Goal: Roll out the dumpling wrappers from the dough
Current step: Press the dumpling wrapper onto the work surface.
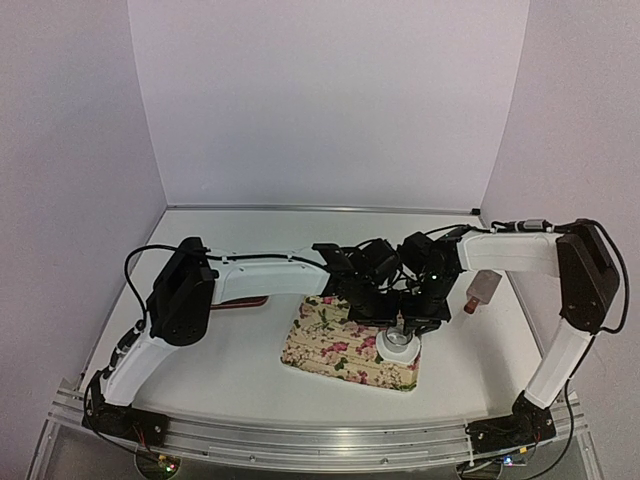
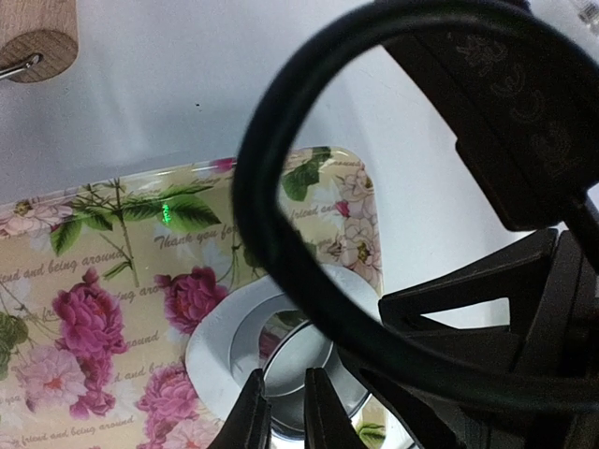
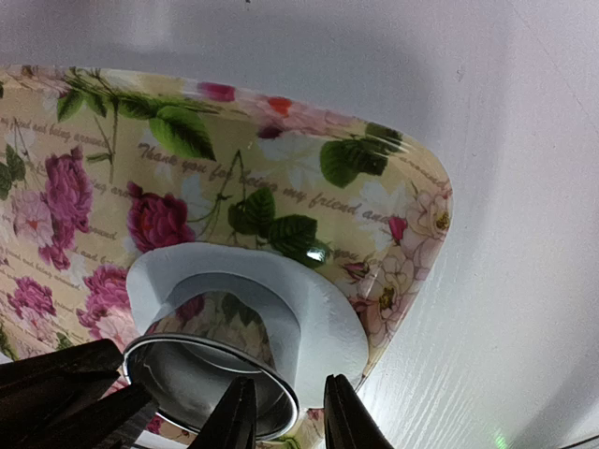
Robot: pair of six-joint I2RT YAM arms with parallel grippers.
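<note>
White bench (image 1: pixel 230 350) holds your flowered tray (image 1: pixel 320 345). Dough (image 3: pixel 323 309) lies flat at the tray's near right corner, with the metal ring (image 3: pixel 197 374) on it. Your right jaws stand open around the ring's rim. Your left jaws sit narrowly around that rim; you cannot tell if they grip.

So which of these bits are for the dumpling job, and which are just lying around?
For the job: flattened white dough sheet; shiny metal ring cutter; flowery rectangular tray; wooden cylinder, probably a rolling pin.
Lying about: dark red flat thing beneath the left arm, too hidden to name.
</note>
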